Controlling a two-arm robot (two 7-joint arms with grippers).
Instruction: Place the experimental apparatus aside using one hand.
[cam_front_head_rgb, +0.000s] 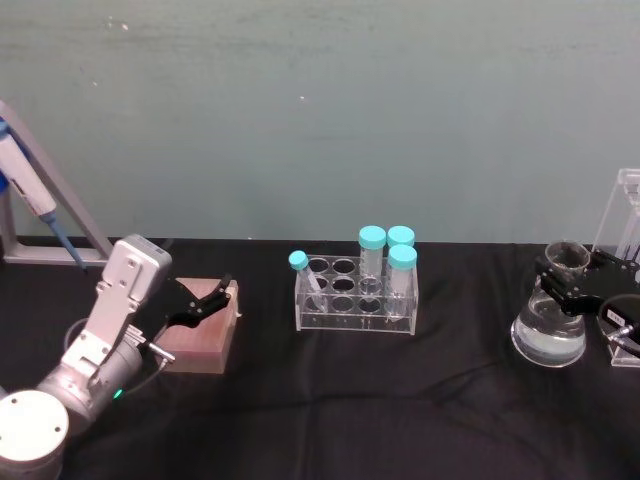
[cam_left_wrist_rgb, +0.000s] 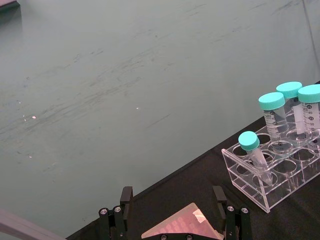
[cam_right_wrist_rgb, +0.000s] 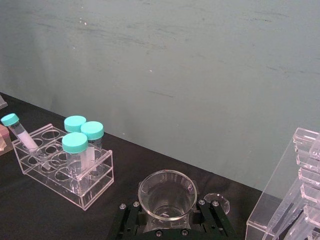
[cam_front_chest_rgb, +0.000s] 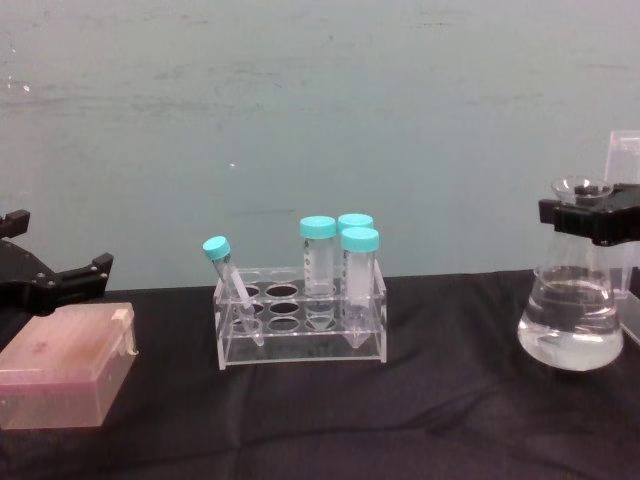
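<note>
A conical flask (cam_front_head_rgb: 548, 340) with clear liquid hangs just over the black table at the far right. My right gripper (cam_front_head_rgb: 563, 283) is shut on its neck just below the rim. In the chest view the flask (cam_front_chest_rgb: 570, 335) hangs just over the cloth with the right gripper (cam_front_chest_rgb: 590, 222) clamped high on it. The right wrist view looks down into the flask mouth (cam_right_wrist_rgb: 150, 182) between the fingers of the right gripper (cam_right_wrist_rgb: 167, 212). Just behind the flask rises a tall clear acrylic stand (cam_front_head_rgb: 628, 215). Far to the left, my left gripper (cam_front_head_rgb: 205, 300) hangs open over a pink box (cam_front_head_rgb: 205, 335).
A clear tube rack (cam_front_head_rgb: 355, 295) holding teal-capped tubes occupies the table's middle, one tube leaning at its left end. A blue and white pipette (cam_front_head_rgb: 30, 195) leans on a grey stand at the far left. Bare black cloth lies in front of the rack.
</note>
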